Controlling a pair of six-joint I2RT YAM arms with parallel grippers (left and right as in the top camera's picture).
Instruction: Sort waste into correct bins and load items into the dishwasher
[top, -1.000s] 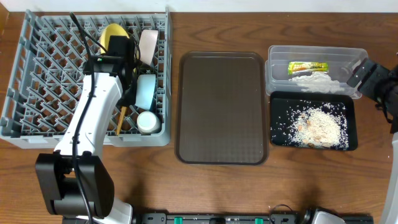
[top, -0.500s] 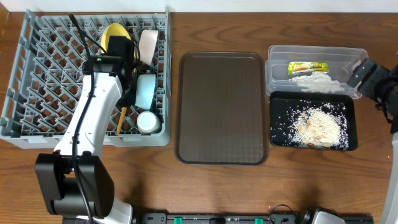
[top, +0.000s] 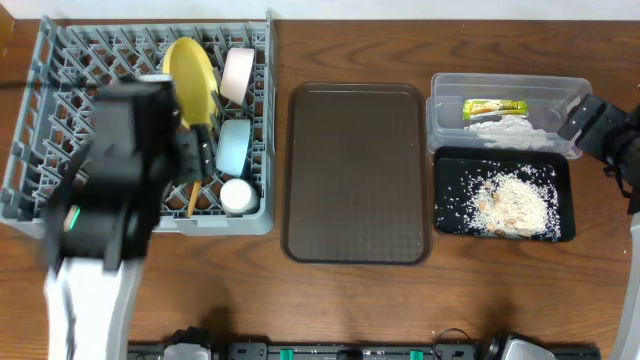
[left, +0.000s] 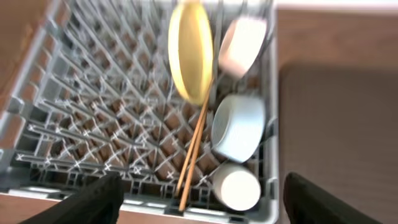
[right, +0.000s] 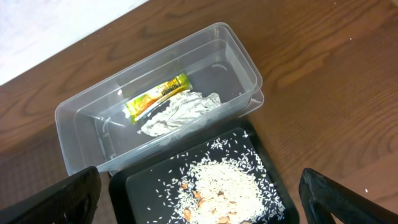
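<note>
As left arm (top: 112, 185) lifted, plate (top: 190, 66) reappeared.

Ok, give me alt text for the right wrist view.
A clear tub holds a green-and-yellow snack wrapper and crumpled white tissue; beside it, a black tray holds rice scraps. The right pincer hangs open above them.

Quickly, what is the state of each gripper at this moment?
Left gripper: open, holding nothing.
Right gripper: open, holding nothing.
</note>
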